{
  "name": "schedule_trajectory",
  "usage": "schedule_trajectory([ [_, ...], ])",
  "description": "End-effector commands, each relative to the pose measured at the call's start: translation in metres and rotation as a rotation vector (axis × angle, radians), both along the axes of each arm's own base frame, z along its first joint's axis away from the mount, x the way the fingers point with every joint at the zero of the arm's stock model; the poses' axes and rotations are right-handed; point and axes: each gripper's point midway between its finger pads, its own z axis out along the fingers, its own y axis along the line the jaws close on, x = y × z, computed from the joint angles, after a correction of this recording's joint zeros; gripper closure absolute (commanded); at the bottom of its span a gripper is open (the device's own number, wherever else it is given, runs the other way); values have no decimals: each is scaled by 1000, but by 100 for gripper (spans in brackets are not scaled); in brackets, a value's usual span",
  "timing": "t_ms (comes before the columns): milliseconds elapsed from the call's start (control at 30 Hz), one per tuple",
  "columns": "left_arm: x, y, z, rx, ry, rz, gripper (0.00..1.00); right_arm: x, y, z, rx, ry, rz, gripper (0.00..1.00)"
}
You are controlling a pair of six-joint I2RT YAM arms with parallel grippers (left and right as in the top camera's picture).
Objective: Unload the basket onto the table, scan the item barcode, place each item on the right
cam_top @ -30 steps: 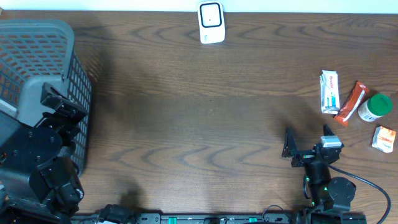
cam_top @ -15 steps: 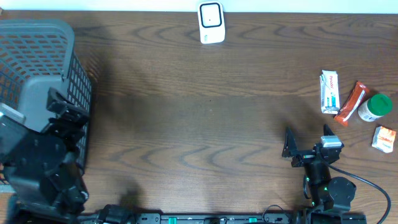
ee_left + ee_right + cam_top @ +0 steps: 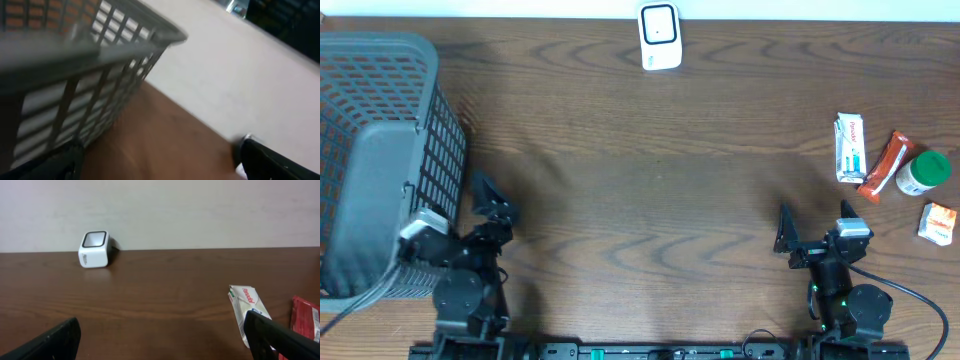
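Left gripper point(image 3: 160, 166) and right gripper point(image 3: 815, 222) both hang wide open, nothing in them. Big grey plastic mesh basket point(image 3: 442, 150) sits far left, white cube scanner point(image 3: 660, 37) at the back edge, white rectangular packet point(image 3: 850, 147) far right.

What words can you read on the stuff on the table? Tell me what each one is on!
"Panadol": red letters on the white box, as best it reads in the right wrist view.
Smaller print on that box: too blurred to read.
Red packet: print too blurred to read.
Green-lidded bottle and small orange box: labels too small to read.
Scanner: small side marking, too small to read.
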Motion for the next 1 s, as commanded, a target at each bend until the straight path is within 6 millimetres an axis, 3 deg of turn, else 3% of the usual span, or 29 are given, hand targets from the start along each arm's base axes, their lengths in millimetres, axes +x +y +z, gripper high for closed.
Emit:
schedule_trajectory([
  [0, -3, -2, -15, 91, 9, -25, 0, 0, 2, -1, 9, -1, 5, 1],
  [533, -2, 2, -71, 136, 10, -18, 0, 0, 2, -1, 9, -1, 5, 1],
  [667, -1, 0, -75, 173, 39, -35, 0, 0, 2, -1, 9, -1, 5, 1],
  [800, -3, -2, -94, 188, 121, -53, 0, 0, 2, -1, 9, -1, 5, 1],
  [967, -1, -9, -93, 249, 133, -99, 0, 0, 2, -1, 9, -1, 5, 1],
])
